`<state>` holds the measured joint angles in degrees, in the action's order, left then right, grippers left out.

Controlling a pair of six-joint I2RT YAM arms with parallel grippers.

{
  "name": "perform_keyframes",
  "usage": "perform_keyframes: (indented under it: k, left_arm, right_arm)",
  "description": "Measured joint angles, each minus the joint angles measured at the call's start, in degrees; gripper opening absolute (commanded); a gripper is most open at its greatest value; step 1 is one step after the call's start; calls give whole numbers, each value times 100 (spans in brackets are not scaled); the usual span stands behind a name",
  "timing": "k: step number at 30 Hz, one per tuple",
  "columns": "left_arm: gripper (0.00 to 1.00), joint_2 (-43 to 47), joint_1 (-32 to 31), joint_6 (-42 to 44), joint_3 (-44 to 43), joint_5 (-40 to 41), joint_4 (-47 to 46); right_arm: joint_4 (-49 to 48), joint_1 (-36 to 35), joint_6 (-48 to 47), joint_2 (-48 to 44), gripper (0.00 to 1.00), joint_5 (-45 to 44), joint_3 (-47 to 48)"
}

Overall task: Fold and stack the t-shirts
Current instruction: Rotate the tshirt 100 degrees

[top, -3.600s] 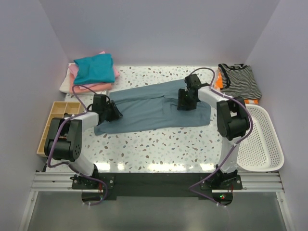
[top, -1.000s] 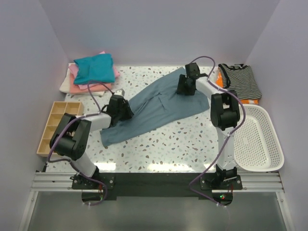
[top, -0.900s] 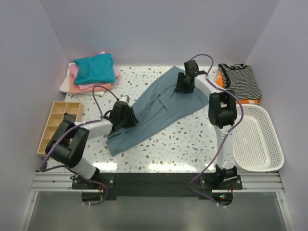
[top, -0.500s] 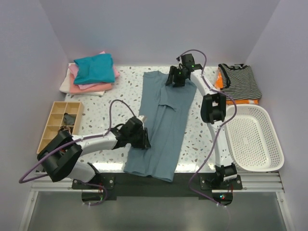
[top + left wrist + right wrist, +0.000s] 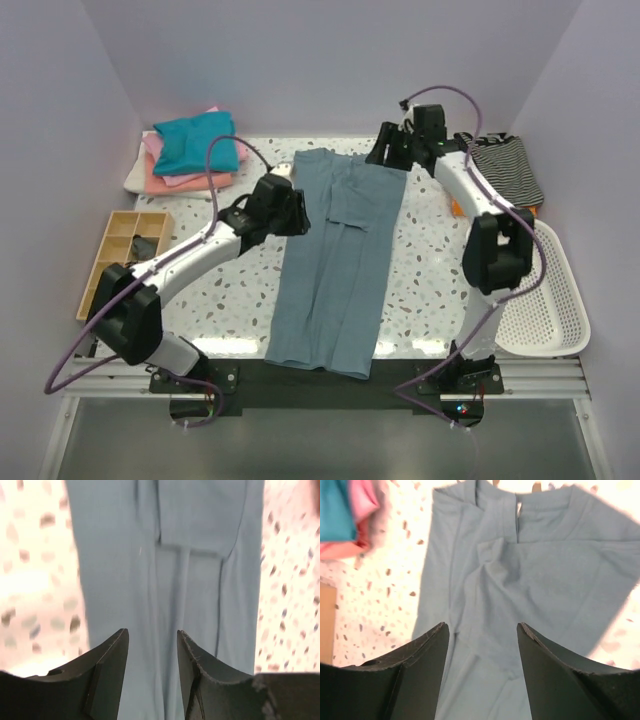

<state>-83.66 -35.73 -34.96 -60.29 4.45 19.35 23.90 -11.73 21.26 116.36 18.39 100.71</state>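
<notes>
Terrazzo table (image 5: 430, 290), top view: the slate-blue t-shirt (image 5: 335, 260) lies flat as one long narrow strip, folded lengthwise. It runs from the far edge down the middle to the near edge, between the two arm bases. A folded flap shows as a step in its upper half.

Left gripper (image 5: 290, 210) sits over the strip's left edge, in the upper half. Right gripper (image 5: 388, 150) is at the strip's far right corner.

Left wrist view, which the top view cannot resolve: both fingers spread, nothing between them, blue cloth and the flap's edge beyond the tips. Contact with the cloth cannot be told.

Right wrist view: fingers also spread and gripping nothing. The shirt's far end with its seams fills the gap between them.

White perforated basket (image 5: 540, 290) stands at the right edge, its mesh floor in plain sight. Behind it lies a striped garment (image 5: 510, 165) on something orange, partly hidden by the right arm.

Far left corner: a stack with the teal shirt (image 5: 195, 140) on top, the pink shirt (image 5: 190, 182) under it and the white shirt (image 5: 135, 178) lowest. The left arm's cable crosses in front.

Wooden divided tray (image 5: 120, 260) is at the left edge. One compartment holds a small dark item (image 5: 143, 247), too small to identify.
</notes>
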Motion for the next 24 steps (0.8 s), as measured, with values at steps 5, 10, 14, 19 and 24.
perform_keyframes:
  k: [5,10,14,19,24]
  left_arm:
    - [47,-1657,299,750,-1766,-223,-457]
    - [46,-3436,538,1019,-3224,-1224,-896]
    - [46,-4789,654,1167,-4546,-1884,-852]
    - [46,-5582,704,1209,-5296,-2310,-927]
    - [46,-5842,750,1209,-5388,-2535,-1043]
  right_arm:
    - [-275,70,39,-1908,61,-238,-1287]
    - [-245,-179,22,-2763,61,-76,-2778]
    - [-44,-887,11,-2811,61,50,-3792]
    - [-39,-1622,122,-3248,61,308,-4927]
    - [-173,-1655,251,-3335,61,695,-5388]
